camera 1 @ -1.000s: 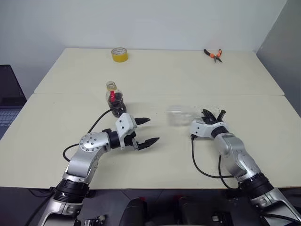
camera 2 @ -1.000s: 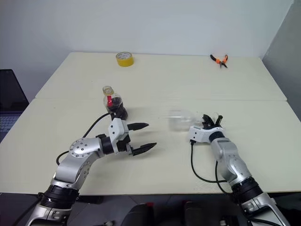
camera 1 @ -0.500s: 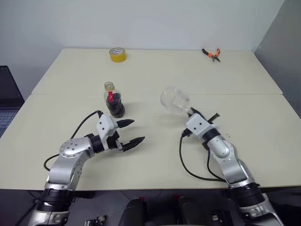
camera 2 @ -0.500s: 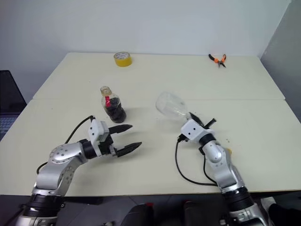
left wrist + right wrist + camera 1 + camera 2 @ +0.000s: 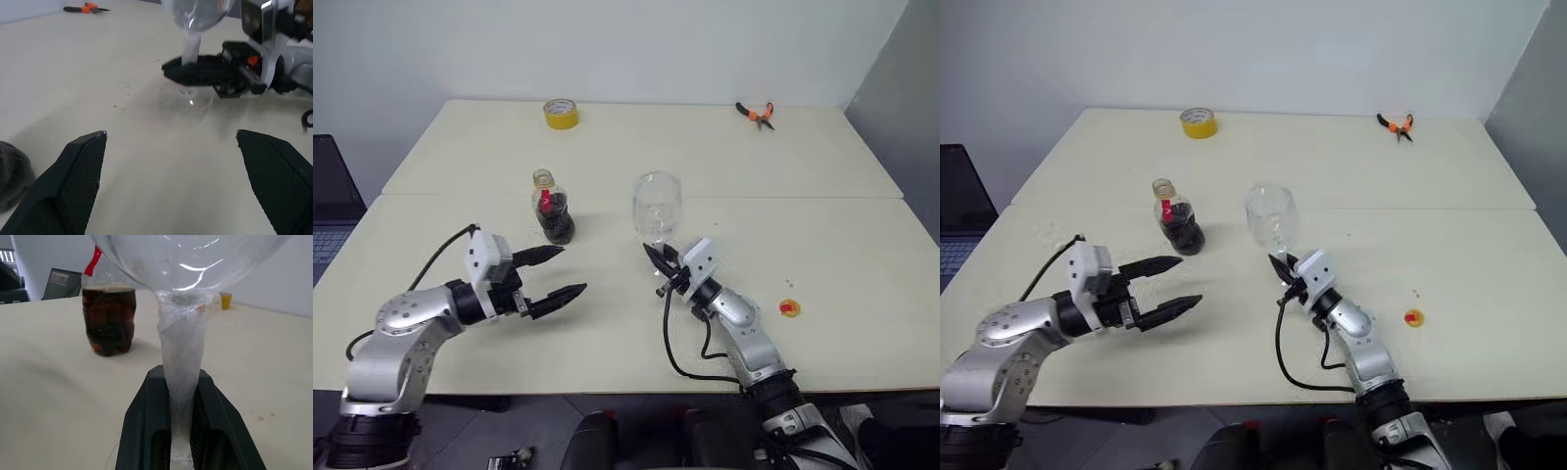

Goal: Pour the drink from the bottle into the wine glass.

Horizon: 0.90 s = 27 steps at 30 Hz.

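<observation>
Right wrist view: right gripper (image 5: 183, 406) clamped on the wine glass (image 5: 657, 205) stem, glass upright just above the table (image 5: 724, 166)
Left gripper (image 5: 560, 273) spread wide, holding nothing – it hovers just in front of the bottle (image 5: 551, 209). Bottle stands uncapped, drink (image 5: 108, 318) inside, a little to the robot's left of the glass; 2 are apart
</observation>
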Each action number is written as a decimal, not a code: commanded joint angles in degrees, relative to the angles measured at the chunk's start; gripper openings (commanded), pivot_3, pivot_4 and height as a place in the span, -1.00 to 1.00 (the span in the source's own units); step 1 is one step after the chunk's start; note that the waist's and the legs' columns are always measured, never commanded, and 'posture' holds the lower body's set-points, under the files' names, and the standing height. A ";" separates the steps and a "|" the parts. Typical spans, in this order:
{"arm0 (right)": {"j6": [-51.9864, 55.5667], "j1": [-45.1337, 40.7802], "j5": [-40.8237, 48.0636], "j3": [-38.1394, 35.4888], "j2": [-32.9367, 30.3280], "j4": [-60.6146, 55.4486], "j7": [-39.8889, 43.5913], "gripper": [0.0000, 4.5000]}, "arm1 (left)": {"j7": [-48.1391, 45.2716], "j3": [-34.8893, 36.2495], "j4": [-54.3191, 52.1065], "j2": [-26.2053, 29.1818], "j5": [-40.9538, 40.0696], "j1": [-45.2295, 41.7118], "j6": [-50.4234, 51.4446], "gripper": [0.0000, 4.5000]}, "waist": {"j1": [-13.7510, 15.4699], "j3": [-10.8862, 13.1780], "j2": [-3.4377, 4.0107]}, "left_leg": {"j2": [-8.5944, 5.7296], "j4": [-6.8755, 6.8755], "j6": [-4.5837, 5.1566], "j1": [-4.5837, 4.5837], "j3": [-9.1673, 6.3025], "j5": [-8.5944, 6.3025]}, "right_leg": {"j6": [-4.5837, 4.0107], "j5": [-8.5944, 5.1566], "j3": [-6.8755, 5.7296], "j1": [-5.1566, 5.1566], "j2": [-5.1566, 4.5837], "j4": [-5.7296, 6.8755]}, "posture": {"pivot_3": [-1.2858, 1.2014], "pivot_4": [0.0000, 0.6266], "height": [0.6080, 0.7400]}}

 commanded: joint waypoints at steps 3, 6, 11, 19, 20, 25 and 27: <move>-4.71 -2.76 1.84 -1.43 0.99 5.06 2.11 -0.92 | 0.07 2.93 -4.43 1.80 -4.80 -2.06 3.26 1.00 | 0.00 0.01 -0.01 | -0.01 0.01 0.00 -0.01 0.00 0.00 | 0.00 0.00 0.01 0.01 0.00 0.00 | 0.03 -0.52 1.00; -6.05 -3.60 1.93 -2.17 1.04 8.21 2.40 -0.92 | 0.79 2.96 -6.55 2.66 -6.93 -4.33 5.60 1.00 | 0.06 0.02 -0.04 | -0.01 0.02 0.00 -0.03 -0.02 0.00 | 0.00 0.00 -0.02 -0.01 0.00 0.01 | 0.03 -0.52 1.00; -7.46 -4.22 1.40 -2.65 0.60 12.02 2.74 -0.92 | 2.30 2.28 -8.01 3.26 -8.49 -8.09 8.68 1.00 | 0.01 0.01 -0.06 | -0.02 0.02 -0.01 0.00 0.00 0.00 | 0.00 0.00 0.00 0.01 0.00 0.01 | 0.03 -0.52 1.00; -7.13 -4.70 1.13 -2.89 -0.03 14.86 3.23 -0.77 | 1.93 0.26 -7.79 2.89 -7.80 -10.63 9.57 1.00 | 0.00 -0.06 -0.17 | -0.01 0.02 -0.01 0.07 -0.01 0.01 | 0.00 0.00 0.00 0.07 0.01 0.02 | 0.03 -0.52 1.00; -7.11 -4.68 1.08 -2.90 -0.15 15.12 3.28 -0.59 | 1.82 0.04 -7.81 2.90 -7.80 -10.82 9.54 1.00 | 0.01 -0.06 -0.18 | -0.01 0.02 -0.01 0.08 -0.01 0.01 | 0.00 0.00 0.00 0.07 0.01 0.02 | 0.03 -0.52 1.00; -6.95 -4.47 1.18 -2.90 -0.46 15.11 3.60 0.12 | 1.73 -0.24 -7.78 3.07 -8.10 -11.74 9.80 1.00 | 0.01 -0.13 -0.28 | -0.01 0.02 -0.01 0.12 -0.01 0.01 | 0.00 0.00 0.01 0.11 0.01 0.02 | 0.03 -0.52 1.00; -6.85 -4.34 1.00 -2.80 -0.71 14.74 3.65 0.43 | 1.70 -0.38 -7.57 3.08 -8.19 -12.48 9.93 1.00 | 0.01 -0.13 -0.29 | -0.01 0.01 -0.01 0.12 -0.01 0.01 | 0.00 0.00 0.00 0.12 0.01 0.02 | 0.03 -0.52 1.00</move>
